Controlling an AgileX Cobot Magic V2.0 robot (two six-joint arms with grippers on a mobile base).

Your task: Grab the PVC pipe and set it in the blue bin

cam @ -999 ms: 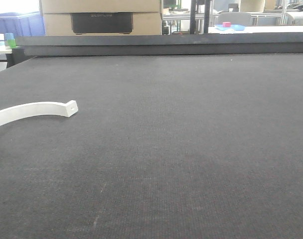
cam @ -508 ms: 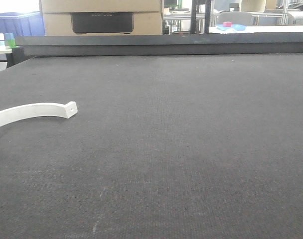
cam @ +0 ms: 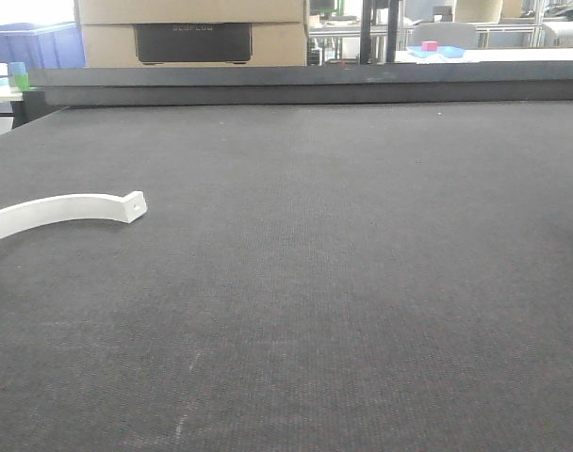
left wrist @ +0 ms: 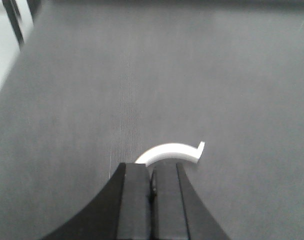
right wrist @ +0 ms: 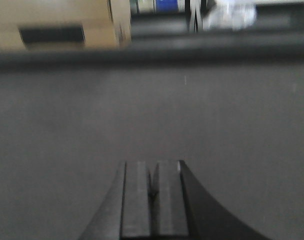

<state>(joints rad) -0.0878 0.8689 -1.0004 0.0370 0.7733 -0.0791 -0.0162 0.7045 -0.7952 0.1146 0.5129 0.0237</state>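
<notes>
The PVC pipe (cam: 60, 209) is a slim white arc with a small hole near its end. It lies flat on the dark table mat (cam: 343, 282) at the left, running off the frame's left edge. In the left wrist view the PVC pipe (left wrist: 169, 150) curves just beyond my left gripper (left wrist: 153, 167), which is shut and empty, its tips covering the arc's near end. My right gripper (right wrist: 153, 165) is shut with nothing in it, over bare mat in a blurred view. A blue bin (cam: 32, 42) stands beyond the table's far left corner. Neither gripper shows in the front view.
A cardboard box (cam: 192, 33) with a dark panel stands behind the table's raised far edge (cam: 315, 85). At the far right, on another surface, a blue dish (cam: 437, 51) holds a pink block. A small green and blue cup (cam: 20, 75) sits at the far left.
</notes>
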